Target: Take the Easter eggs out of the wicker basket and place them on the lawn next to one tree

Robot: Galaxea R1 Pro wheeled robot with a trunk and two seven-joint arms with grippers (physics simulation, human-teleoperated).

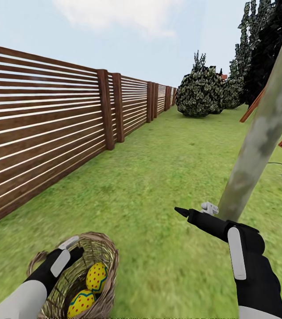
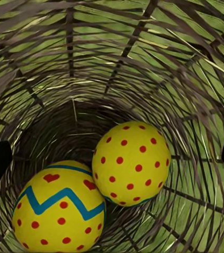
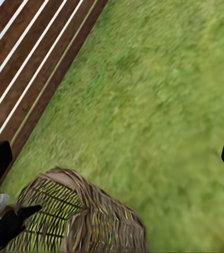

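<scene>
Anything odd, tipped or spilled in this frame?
The wicker basket looks upright on the lawn, its mouth facing the left gripper. Two Easter eggs lie inside; none visible on the grass.

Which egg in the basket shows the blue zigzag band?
The lower egg in the left wrist view; the other egg has one too, mostly out of sight there.

We see a broad lawn of short green grass [image 1: 158, 177] running beside a brown slatted wooden fence [image 1: 48, 128]. On it rest a round woven tan wicker basket [image 1: 107, 257], a pale mottled tree trunk [image 1: 264, 133] and, farther off, what appears a round leafy bush [image 1: 200, 93].
</scene>
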